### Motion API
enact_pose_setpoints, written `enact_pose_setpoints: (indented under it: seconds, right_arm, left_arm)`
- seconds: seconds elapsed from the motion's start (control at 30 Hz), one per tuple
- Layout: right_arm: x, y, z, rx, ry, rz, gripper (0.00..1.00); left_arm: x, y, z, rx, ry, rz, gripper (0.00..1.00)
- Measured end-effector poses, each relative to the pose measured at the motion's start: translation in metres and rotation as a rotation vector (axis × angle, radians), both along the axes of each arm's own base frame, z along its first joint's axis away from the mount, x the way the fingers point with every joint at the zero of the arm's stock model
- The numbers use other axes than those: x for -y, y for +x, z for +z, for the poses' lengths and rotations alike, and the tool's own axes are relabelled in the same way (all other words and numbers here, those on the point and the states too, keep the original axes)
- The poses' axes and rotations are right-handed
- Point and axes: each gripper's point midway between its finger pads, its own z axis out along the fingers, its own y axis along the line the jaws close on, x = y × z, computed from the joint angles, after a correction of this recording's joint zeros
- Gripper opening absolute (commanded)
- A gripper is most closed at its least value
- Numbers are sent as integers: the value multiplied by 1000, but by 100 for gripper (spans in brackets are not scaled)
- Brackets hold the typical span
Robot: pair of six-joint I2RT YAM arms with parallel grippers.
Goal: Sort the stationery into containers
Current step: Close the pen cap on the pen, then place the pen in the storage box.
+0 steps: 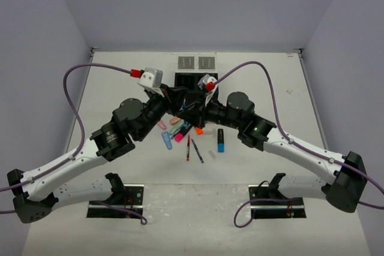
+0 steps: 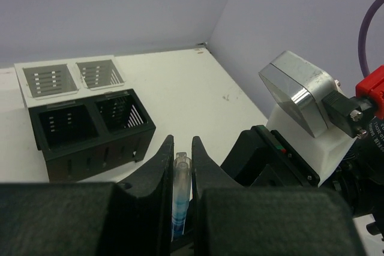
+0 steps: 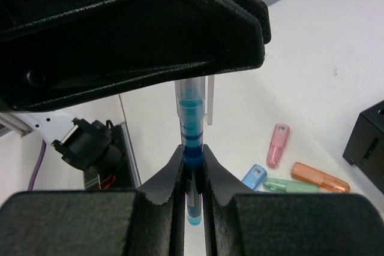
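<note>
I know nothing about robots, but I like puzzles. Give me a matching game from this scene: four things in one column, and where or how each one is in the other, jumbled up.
Things
1. blue pen
2. black box
3. light-grey trays
4. orange highlighter

Places or states
A. lying flat beside a green highlighter
B. clamped by the left gripper and the right gripper at once
C. flat, side by side, just beyond the black box
D. standing, with two square compartments

Pairs: 1-B, 2-D, 3-C, 4-A
</note>
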Motion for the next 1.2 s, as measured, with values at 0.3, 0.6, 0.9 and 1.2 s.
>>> enact_pose_setpoints:
  seconds: [0.3, 0.6, 0.9, 1.2]
  right_arm:
    - [-11, 23, 24, 86, 129, -30, 0]
    - [36, 126, -27, -10, 55, -432, 0]
    - [85, 214, -48, -2, -44, -768, 1]
    - [93, 251, -116, -53, -208, -837, 12]
  left_arm:
    - [6, -2, 39, 40, 50, -24, 84]
    - [-19, 12, 76, -11, 2, 175, 100]
    - [-59, 4, -6, -126, 121, 281, 100]
    - [-78, -15, -49, -197, 186, 252, 100]
